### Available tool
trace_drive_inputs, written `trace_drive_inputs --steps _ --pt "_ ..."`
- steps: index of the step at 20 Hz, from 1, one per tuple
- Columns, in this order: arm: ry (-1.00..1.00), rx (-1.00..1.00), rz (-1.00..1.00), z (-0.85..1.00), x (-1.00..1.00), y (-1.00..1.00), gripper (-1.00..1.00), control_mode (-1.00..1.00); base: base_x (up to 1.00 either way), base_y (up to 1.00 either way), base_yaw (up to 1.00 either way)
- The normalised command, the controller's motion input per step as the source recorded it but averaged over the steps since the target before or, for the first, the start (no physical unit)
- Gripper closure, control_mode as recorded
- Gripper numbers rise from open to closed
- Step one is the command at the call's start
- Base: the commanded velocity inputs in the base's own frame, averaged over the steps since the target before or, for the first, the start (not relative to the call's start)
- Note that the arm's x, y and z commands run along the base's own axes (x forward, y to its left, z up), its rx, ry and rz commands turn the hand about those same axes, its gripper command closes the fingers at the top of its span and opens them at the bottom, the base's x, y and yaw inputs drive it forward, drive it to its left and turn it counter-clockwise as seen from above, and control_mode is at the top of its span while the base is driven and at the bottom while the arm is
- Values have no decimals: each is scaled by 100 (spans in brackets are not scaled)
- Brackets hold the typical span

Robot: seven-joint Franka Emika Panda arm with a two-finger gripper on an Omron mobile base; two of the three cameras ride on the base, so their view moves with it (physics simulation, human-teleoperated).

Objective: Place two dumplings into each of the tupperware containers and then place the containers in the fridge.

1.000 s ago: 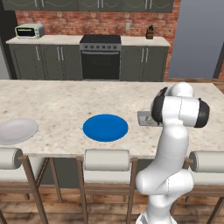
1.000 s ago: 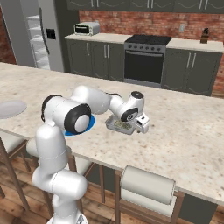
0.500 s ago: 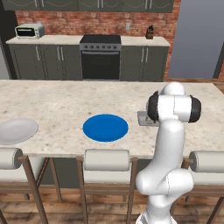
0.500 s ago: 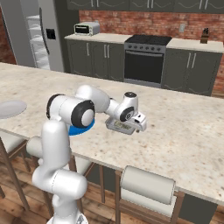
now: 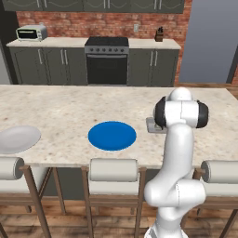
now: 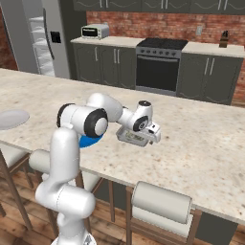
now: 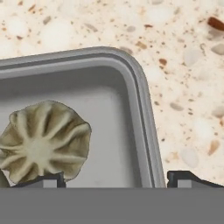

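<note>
Nearest you, three padded bar stools with cream cushions (image 5: 114, 170) line the front edge of the speckled beige stone island counter (image 5: 69, 109). On that counter a round blue plate (image 5: 112, 135) lies just left of the arm, and a round white plate (image 5: 17, 138) sits well apart at the far left end. The shallow rectangular light-grey tupperware container (image 7: 122, 113) rests on the counter to the right of the blue plate; in the left base view the robot's white shoulder hides most of it, leaving you one corner (image 5: 151, 124). The two-finger gripper (image 7: 115, 178) hangs low over this tray with its dark tips spread wide: one stands over the tray floor, the other outside the rim over bare counter, so the raised wall lies between them. Nothing is pinched. Two pleated brownish-grey dumplings lie inside the tray, one just beside the left tip; you cannot tell whether it touches the tip. Beyond the island stand the black oven (image 6: 158, 72) among dark cabinets, a silver toaster oven (image 6: 94, 31) on the back counter, and the tall grey fridge (image 6: 43, 38) at far left.
</note>
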Motion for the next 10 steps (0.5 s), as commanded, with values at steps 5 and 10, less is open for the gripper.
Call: trace_drive_inputs --steps 5,10 --pt "0 0 0 -58 2 0 100 -100 0 0 0" --pt "1 0 0 -60 0 3 100 -100 0 0 0"
